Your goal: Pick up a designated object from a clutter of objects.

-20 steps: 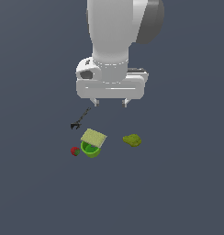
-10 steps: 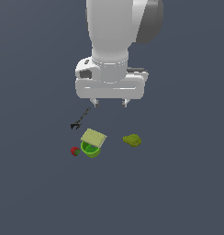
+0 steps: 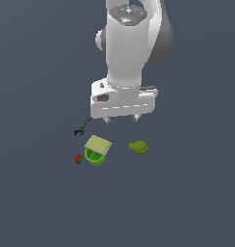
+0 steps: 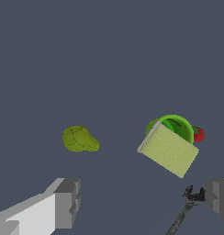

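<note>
The designated object, an olive-green lumpy piece (image 3: 138, 147), lies on the floor at the exterior view's right of the clutter. It shows whole in the wrist view (image 4: 79, 138). The clutter holds a bright green cup (image 3: 95, 157) with a pale flat square (image 3: 98, 144) leaning over it, a tiny red berry (image 3: 79, 159) and a thin black tool (image 3: 82, 128). My gripper (image 3: 121, 119) hangs open above and behind these items, touching none. In the wrist view its fingers (image 4: 68, 202) stand wide apart with nothing between them.
A plain dark grey floor surrounds the items. In the wrist view the square (image 4: 169, 149) covers part of the cup (image 4: 174, 125), the berry (image 4: 198, 134) sits just beyond it, and the black tool (image 4: 185, 209) lies near one finger.
The gripper has come down toward the floor over the last half second, still open. The objects have not moved.
</note>
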Robot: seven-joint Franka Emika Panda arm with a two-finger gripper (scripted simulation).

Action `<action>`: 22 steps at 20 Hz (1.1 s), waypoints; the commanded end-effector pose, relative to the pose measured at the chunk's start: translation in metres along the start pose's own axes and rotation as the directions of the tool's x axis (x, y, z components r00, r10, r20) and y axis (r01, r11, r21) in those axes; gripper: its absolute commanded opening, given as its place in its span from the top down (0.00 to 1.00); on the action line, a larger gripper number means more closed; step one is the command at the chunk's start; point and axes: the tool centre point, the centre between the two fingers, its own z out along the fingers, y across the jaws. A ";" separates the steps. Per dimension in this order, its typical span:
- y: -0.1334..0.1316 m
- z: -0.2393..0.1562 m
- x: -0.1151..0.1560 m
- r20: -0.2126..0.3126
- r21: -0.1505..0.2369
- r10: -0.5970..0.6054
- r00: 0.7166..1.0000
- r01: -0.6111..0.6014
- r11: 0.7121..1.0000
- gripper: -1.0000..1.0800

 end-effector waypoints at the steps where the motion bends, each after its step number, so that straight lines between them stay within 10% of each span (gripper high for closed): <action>1: -0.009 0.019 0.002 0.004 -0.002 -0.069 0.998 0.069 0.998 0.04; 22: -0.096 0.169 -0.012 0.009 0.028 -0.608 0.794 0.608 0.793 0.04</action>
